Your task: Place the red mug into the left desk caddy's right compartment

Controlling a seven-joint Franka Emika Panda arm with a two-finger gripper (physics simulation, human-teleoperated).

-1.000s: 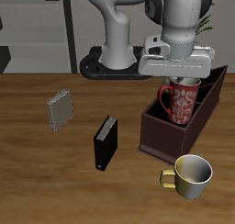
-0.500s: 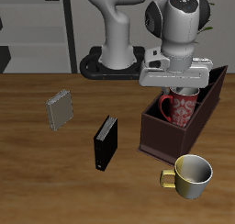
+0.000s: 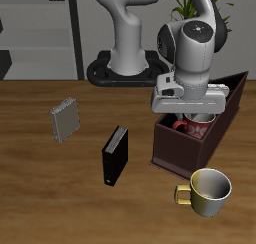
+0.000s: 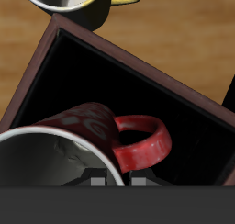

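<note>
Wooden tabletop, dark shelving behind, and from the front the gripper [image 3: 193, 113] sits low over the desk caddy [image 3: 195, 138], carrying the red mug [image 3: 190, 126] down inside its walls, so only a sliver of red shows beneath it. A cream-and-gold mug [image 3: 206, 190] waits in front of the gripper, outside the caddy. Wrist view now: the mug [image 4: 87, 140] hangs directly under the fingers, clamped at its rim, handle [image 4: 147, 145] sticking sideways over the caddy's dark floor [image 4: 138, 81]; release looks close.
</note>
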